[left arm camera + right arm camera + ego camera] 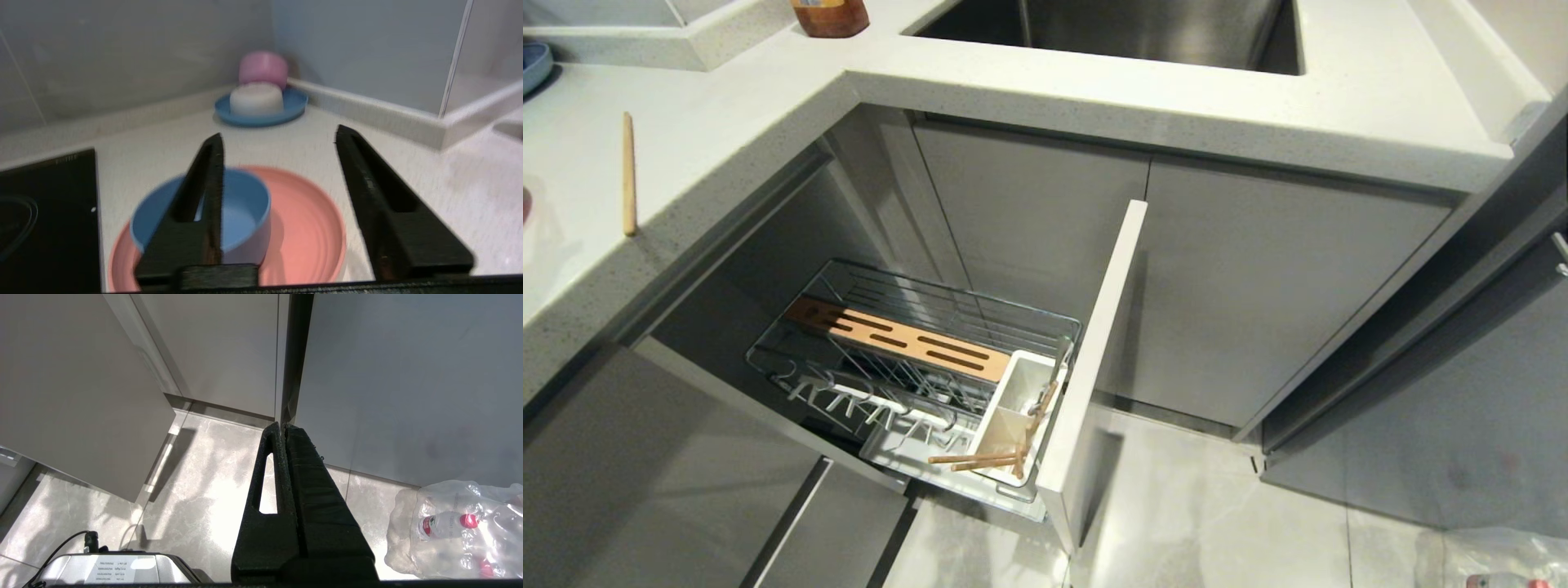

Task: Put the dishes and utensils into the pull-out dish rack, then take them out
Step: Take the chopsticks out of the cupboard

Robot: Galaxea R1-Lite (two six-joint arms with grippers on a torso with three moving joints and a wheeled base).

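The left gripper (280,143) stands open over the blue bowl (229,212), which sits on the pink plate (302,232); neither finger (204,204) is inside the rim; the right gripper (284,428) hangs closed near the floor; the dish rack (915,359) holds only chopsticks (980,461) and a metal utensil so far.

The pale speckled countertop (735,122) carries one wooden chopstick (628,173) near its front edge. A brown container (830,16) stands beside the sink. Further along, a pink plate (310,228) lies flat on the countertop beside a black cooktop (49,220), with a blue bowl (241,216) standing on it. In the corner, a blue dish (294,108) holds a white item.
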